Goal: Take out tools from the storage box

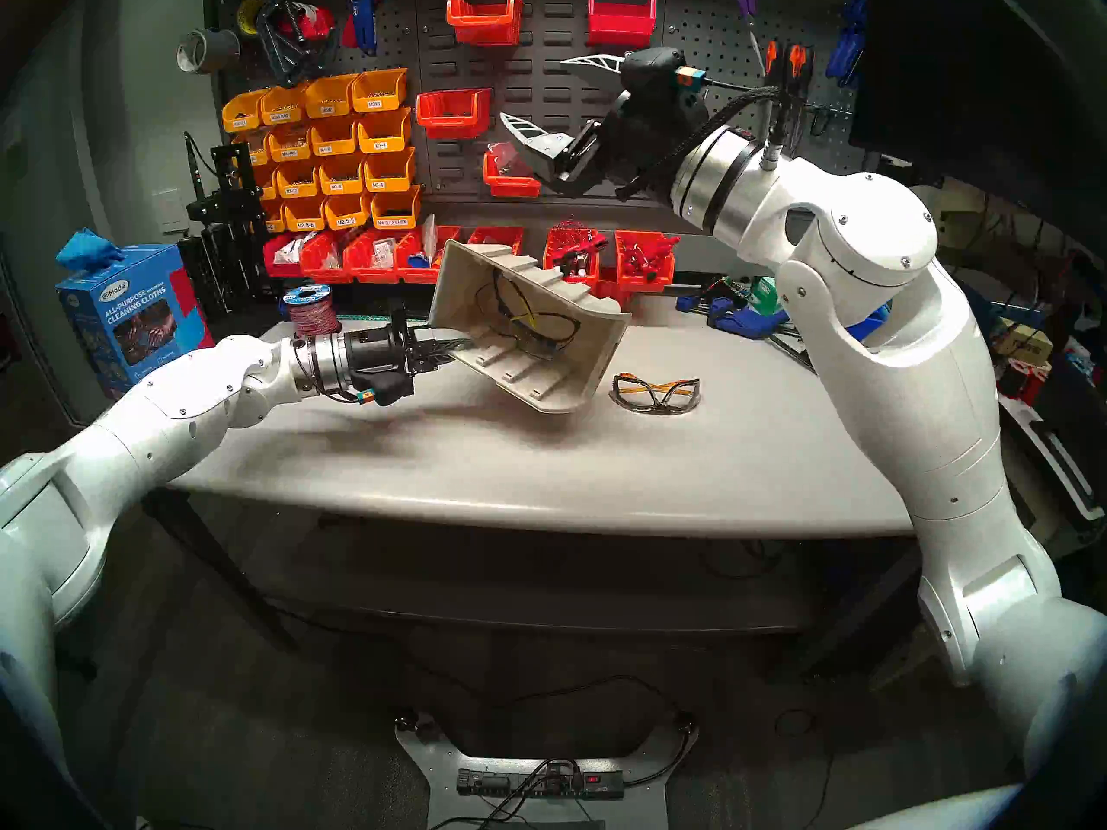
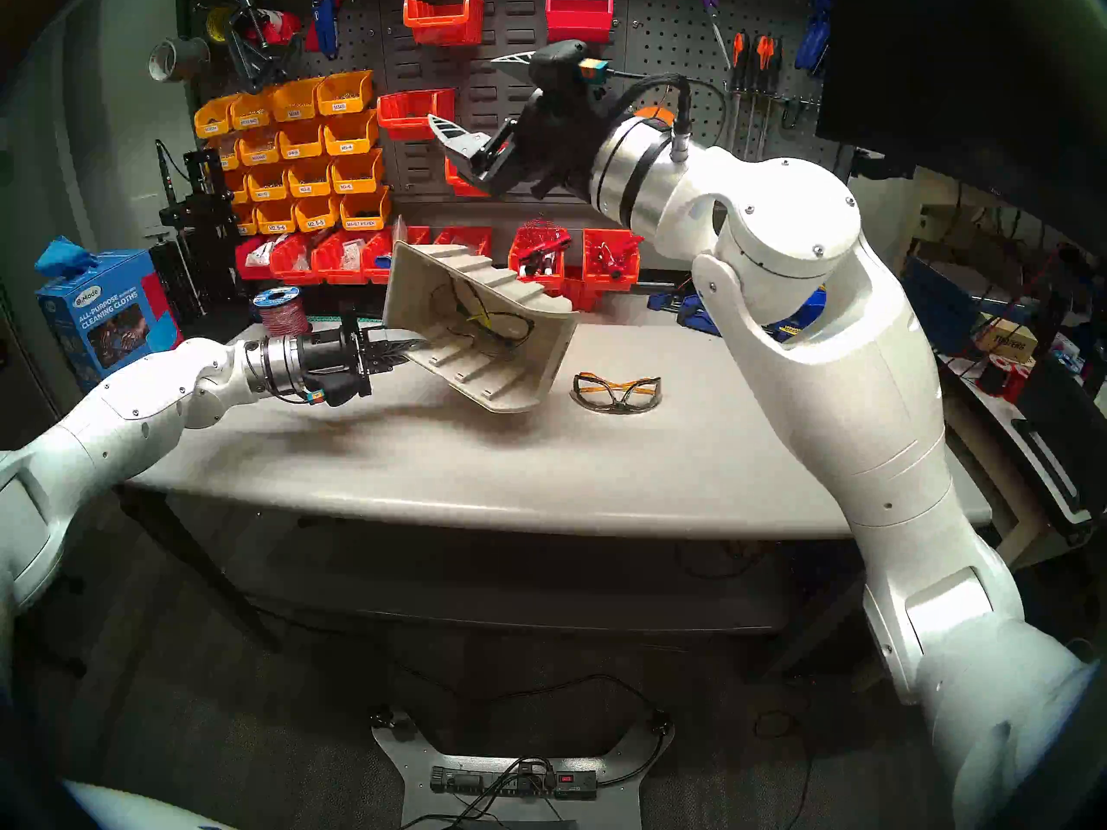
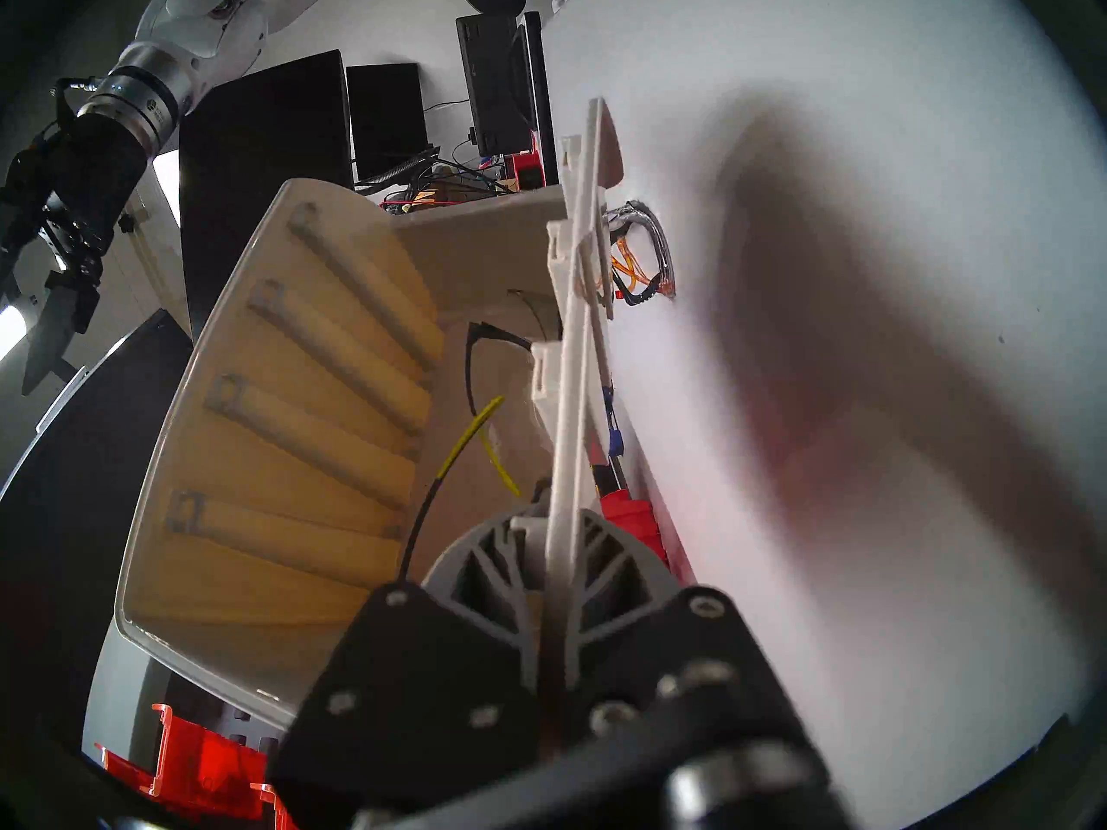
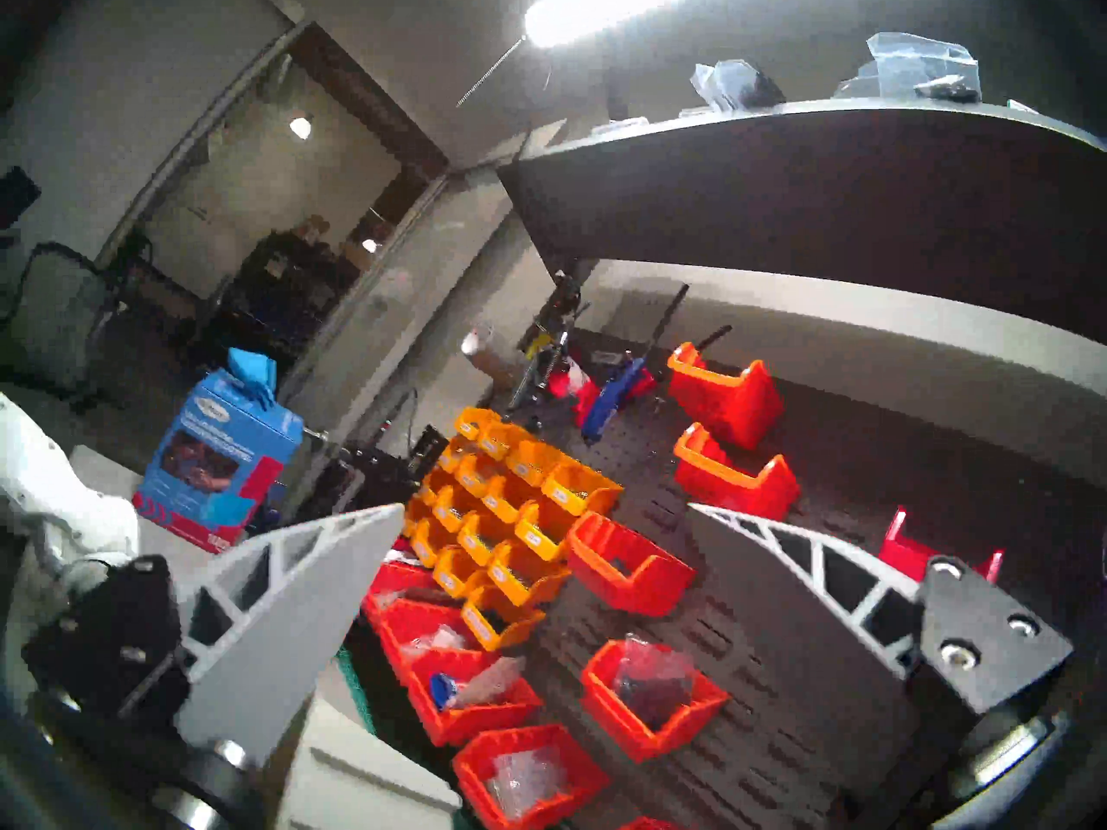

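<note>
Your left tool (image 1: 440, 352) is clamped on the wall of the beige storage box (image 1: 590, 364), one finger inside and one outside, as the left wrist view shows. The box hangs tilted above the desk (image 1: 539, 463), its open top turned toward you and to the left. Inside it lies the pair of safety glasses with grey arms and yellow accents (image 1: 530, 320), resting against the lower ribbed wall. The other pair, the safety glasses with orange-and-black arms (image 1: 656, 391), sits on the desk just right of the box's low corner, lenses facing you, apart from the box. Your right tool (image 1: 548, 98) is raised high in front of the pegboard (image 1: 539, 74), well above the box and the glasses, its two fingers spread wide with nothing between them. In its wrist view you see only orange bins (image 4: 515, 511) and red bins (image 4: 629, 565) on the far wall between the fingers.
</note>
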